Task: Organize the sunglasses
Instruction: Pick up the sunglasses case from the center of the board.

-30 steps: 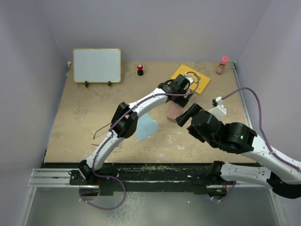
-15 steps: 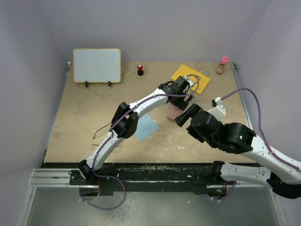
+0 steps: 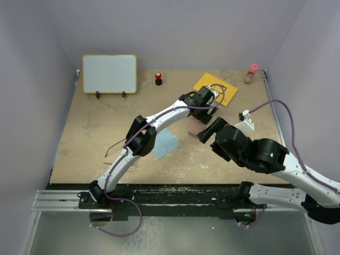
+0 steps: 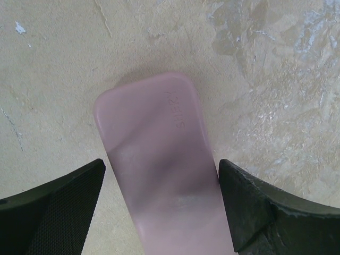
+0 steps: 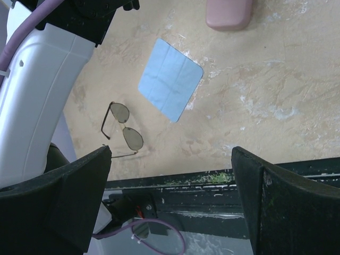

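Note:
The sunglasses (image 5: 122,127) lie open on the table at the near left, thin and dark in the top view (image 3: 113,145), away from both grippers. The pinkish-brown case (image 4: 159,170) lies closed on the table (image 3: 195,126); its end also shows in the right wrist view (image 5: 228,13). My left gripper (image 4: 162,175) is open, with its jaws astride the case; the right jaw is at the case's edge (image 3: 202,117). My right gripper (image 5: 171,151) is open and empty, held above the table just right of the case (image 3: 209,130). The light blue cloth (image 5: 171,86) lies flat between case and sunglasses (image 3: 164,142).
A white board (image 3: 109,74) stands at the back left. A small red and black object (image 3: 158,78), a yellow pad (image 3: 204,82) with my left arm's cable above it, and a pink-capped bottle (image 3: 251,73) stand along the back. Walls close in both sides.
My right gripper has not moved. The left arm, case, cloth and sunglasses have not moved.

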`<state>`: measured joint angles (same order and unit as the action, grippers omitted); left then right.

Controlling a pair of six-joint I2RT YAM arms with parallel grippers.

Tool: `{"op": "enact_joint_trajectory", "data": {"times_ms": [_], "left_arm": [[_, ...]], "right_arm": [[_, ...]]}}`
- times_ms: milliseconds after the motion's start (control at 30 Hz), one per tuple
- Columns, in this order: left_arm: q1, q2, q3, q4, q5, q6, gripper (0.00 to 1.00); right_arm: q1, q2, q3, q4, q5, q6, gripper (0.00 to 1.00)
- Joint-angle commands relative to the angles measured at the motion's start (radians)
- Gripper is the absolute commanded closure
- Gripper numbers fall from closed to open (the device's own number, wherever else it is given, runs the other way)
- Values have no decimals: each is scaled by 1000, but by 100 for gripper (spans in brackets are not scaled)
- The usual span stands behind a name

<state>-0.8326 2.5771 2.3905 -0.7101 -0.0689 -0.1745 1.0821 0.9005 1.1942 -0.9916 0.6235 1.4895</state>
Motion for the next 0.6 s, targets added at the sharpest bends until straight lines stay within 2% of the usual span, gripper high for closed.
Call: {"op": "enact_joint_trajectory", "data": {"times_ms": [0,133,267,400,500,567], "left_arm": [[0,-5,7,-2,-16,-23,9],[0,4,7,0,-20,-19,13],[0,8,7,-2,-12,-19,30],[1,4,16,-17,24,-18,55],[7,-7,42,-58,48,0,92],[21,-30,50,-82,60,11,95]], "right_arm": [[5,-7,-1,-2,10,23,0],[6,-7,-1,-8,10,28,0],[6,-6,-1,-11,10,29,0],[5,-7,1,-14,9,30,0],[6,-7,1,-12,5,27,0],[5,-6,7,-5,5,8,0]]}}
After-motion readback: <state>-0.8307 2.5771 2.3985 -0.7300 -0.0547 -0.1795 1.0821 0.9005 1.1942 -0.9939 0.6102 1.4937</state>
